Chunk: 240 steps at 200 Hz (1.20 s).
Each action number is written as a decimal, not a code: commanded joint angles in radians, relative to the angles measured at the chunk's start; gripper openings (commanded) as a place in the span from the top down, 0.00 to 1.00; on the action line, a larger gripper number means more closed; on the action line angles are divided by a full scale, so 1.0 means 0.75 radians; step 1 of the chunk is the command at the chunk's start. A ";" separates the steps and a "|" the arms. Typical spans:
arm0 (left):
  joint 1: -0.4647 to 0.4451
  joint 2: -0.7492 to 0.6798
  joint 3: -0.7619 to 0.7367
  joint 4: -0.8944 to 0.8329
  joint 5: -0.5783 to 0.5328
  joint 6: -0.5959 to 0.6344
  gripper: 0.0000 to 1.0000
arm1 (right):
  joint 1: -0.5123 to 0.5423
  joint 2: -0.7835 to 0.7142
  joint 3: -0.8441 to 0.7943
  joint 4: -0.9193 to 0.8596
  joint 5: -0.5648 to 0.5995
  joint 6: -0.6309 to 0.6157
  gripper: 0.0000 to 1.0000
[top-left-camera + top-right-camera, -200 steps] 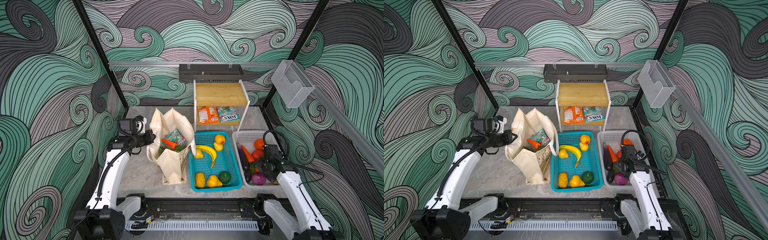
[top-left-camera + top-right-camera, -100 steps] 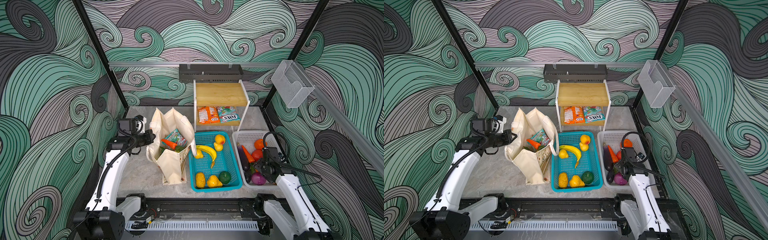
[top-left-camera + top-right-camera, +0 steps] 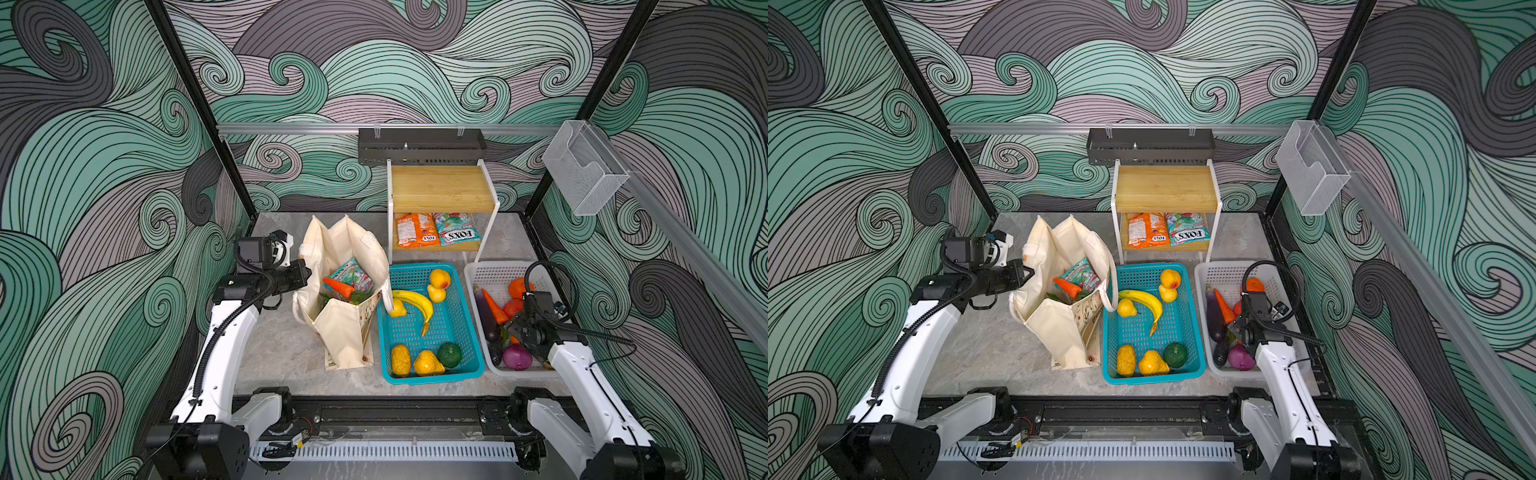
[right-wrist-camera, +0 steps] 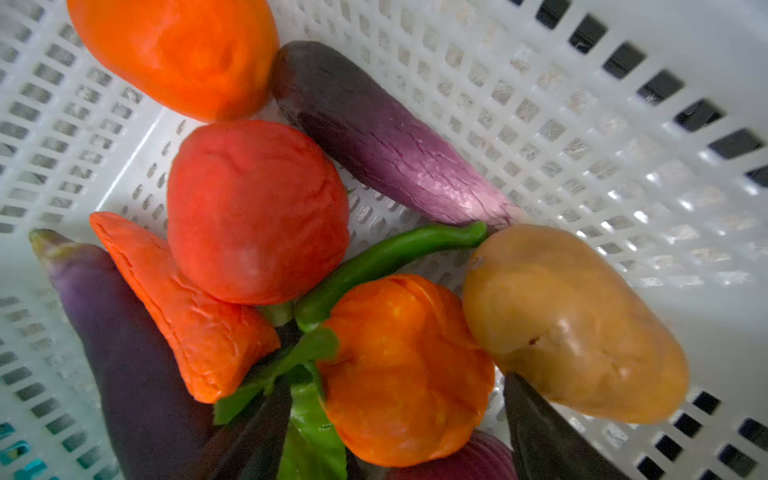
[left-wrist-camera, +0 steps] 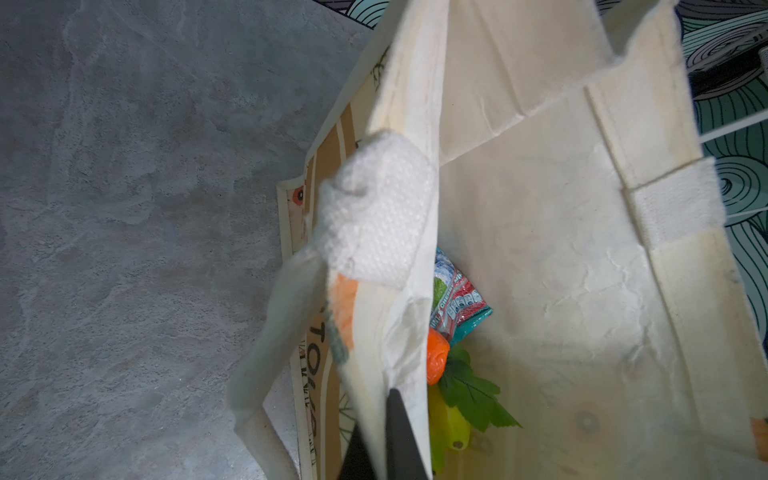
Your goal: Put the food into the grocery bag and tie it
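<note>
over the white basket [image 3: 498,274] the right fingers [image 4: 540,419] straddle an orange pepper [image 4: 399,370], wide and, i'd say, next to close, while the left fingers [image 5: 401,432] pinch open the grocery bag [image 3: 345,332] on the table [image 3: 282,353].

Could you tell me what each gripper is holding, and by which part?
Left gripper pinches the bag by its top edge, beside a handle. Right gripper hangs open over the white basket, holding nothing.

Swirl-patterned teal walls [image 3: 374,62], grey marbled tabletop [image 3: 286,353], wooden shelf [image 3: 440,187] (white frame) at back
</note>
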 commanded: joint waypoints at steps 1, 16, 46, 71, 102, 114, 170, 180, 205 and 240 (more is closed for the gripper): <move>-0.010 -0.020 0.030 -0.070 -0.023 0.025 1.00 | -0.007 0.011 -0.042 0.070 0.007 -0.009 0.16; -0.010 -0.022 0.034 -0.075 -0.030 0.026 1.00 | -0.006 0.052 -0.048 0.075 0.000 0.006 0.18; -0.010 -0.026 0.034 -0.077 -0.037 0.025 1.00 | -0.007 0.118 -0.052 0.103 -0.019 0.036 0.25; -0.011 -0.028 0.036 -0.080 -0.042 0.026 1.00 | -0.003 0.119 -0.056 0.132 -0.048 0.043 0.33; -0.010 -0.030 0.036 -0.079 -0.042 0.025 1.00 | -0.003 0.069 -0.045 0.082 -0.023 0.042 0.37; -0.010 -0.030 0.036 -0.079 -0.042 0.026 1.00 | -0.004 0.020 -0.044 0.060 -0.020 0.042 0.39; -0.010 -0.038 0.036 -0.078 -0.043 0.027 1.00 | -0.002 -0.122 0.008 -0.030 -0.046 0.035 0.43; -0.010 -0.042 0.036 -0.077 -0.044 0.025 1.00 | -0.003 -0.130 0.032 -0.058 -0.043 0.037 0.43; -0.010 -0.054 0.032 -0.071 -0.047 0.029 1.00 | -0.003 -0.184 0.078 -0.080 -0.050 0.006 0.44; -0.010 -0.077 0.015 -0.047 -0.060 0.029 1.00 | -0.003 -0.212 0.089 -0.080 -0.129 -0.007 0.47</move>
